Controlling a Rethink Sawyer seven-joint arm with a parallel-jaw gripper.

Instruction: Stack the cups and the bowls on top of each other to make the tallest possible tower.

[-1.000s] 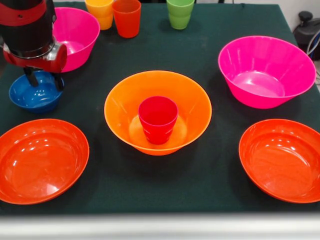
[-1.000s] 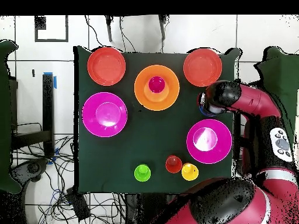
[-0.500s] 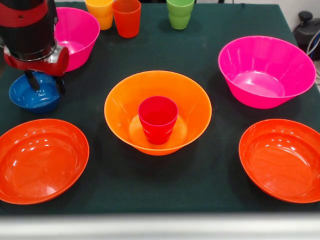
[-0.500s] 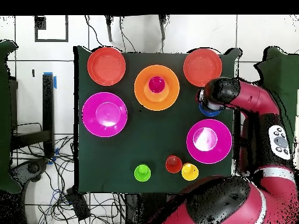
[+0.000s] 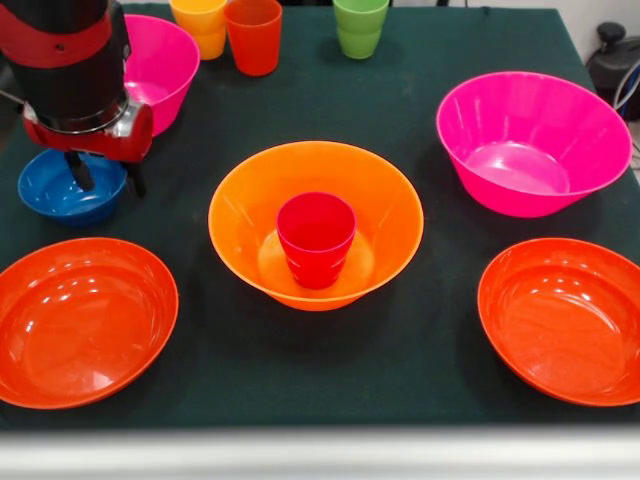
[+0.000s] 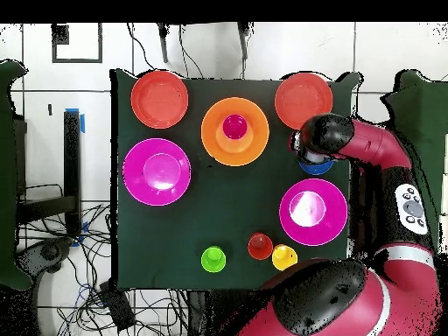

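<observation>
Because the tower so far is only a red cup point(image 5: 316, 238) standing upright inside the orange bowl point(image 5: 315, 222) at mid-table, we read the present step as fetching the next piece, the blue bowl point(image 5: 60, 190). The gripper point(image 5: 104, 176) hangs at that bowl's rim: its two dark fingers point(image 5: 79, 170) point down, parted fully, one dipping inside the bowl near its wall and the other outside, just beside the rim. So the jaws straddle the wall but they do not pinch it; the bowl seems to sit on the cloth. A rim grip makes sense, since the bowl is too wide to take across.

From above, the arm point(image 6: 359, 144) covers most of the blue bowl, which lies between a red-orange bowl point(image 6: 303, 98) and a pink bowl point(image 6: 312, 211). The second pink bowl point(image 5: 535, 140) and the other red-orange bowl point(image 5: 82, 320) ring the orange one, well apart from it, so a carry to the centre looks unobstructed.

The yellow cup point(image 5: 200, 22), orange cup point(image 5: 253, 33) and green cup point(image 5: 359, 25) wait at the table's far edge, upright, untouched.

We judge the task barely begun. The risk ahead is a tilting bowl in a one-wall grip.
</observation>
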